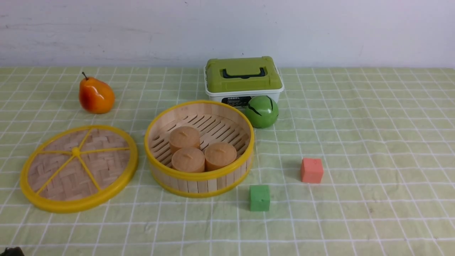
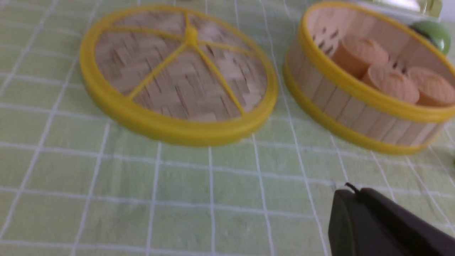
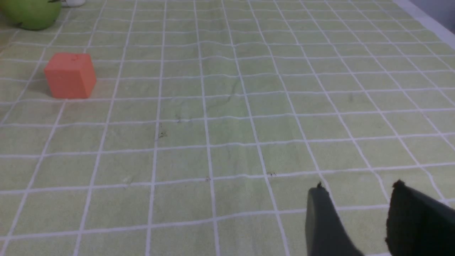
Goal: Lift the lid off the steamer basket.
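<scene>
The lid (image 1: 79,168), a woven bamboo disc with a yellow rim and spokes, lies flat on the cloth to the left of the steamer basket (image 1: 199,147). It also shows in the left wrist view (image 2: 177,71). The basket is uncovered and holds three tan round buns (image 1: 201,153); it shows in the left wrist view too (image 2: 366,81). My left gripper (image 2: 350,193) is shut and empty, above bare cloth in front of the lid and the basket. My right gripper (image 3: 357,190) is open and empty over bare cloth far right of the basket.
An orange pear (image 1: 95,95) lies behind the lid. A white box with a green lid (image 1: 242,79) and a green ball (image 1: 262,111) stand behind the basket. A red cube (image 1: 311,170) and a green cube (image 1: 259,197) lie right of the basket.
</scene>
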`<state>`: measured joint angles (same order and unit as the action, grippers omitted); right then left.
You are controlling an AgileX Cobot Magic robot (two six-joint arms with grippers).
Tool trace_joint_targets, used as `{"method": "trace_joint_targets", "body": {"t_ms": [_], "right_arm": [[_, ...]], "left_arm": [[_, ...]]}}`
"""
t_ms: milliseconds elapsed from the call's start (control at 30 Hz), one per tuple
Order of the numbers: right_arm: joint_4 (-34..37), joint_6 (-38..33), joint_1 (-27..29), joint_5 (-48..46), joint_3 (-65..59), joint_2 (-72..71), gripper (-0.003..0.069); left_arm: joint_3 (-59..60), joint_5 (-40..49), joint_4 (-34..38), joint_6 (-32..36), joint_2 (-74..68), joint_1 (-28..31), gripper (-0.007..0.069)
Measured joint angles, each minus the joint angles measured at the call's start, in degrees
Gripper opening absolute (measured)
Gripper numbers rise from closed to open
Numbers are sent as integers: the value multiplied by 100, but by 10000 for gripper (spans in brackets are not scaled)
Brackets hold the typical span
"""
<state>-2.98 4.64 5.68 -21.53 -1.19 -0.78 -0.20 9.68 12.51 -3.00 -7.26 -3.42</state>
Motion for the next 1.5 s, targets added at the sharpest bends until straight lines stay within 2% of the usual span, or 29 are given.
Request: {"method": "trace_joint_targets", "body": {"t_ms": [67, 167, 300, 1500], "right_arm": [[0, 0, 0, 0, 0, 0, 241], [0, 0, 0, 0, 0, 0, 241], [0, 0, 0, 0, 0, 0, 241], [0, 0, 0, 0, 0, 0, 241]], "left_arm": [[148, -53, -193, 0, 531, 0, -13], [148, 501, -579, 0, 776, 0, -13], [188, 1206, -656, 0, 790, 0, -13], [199, 1315, -615, 163, 790, 0, -13]]}}
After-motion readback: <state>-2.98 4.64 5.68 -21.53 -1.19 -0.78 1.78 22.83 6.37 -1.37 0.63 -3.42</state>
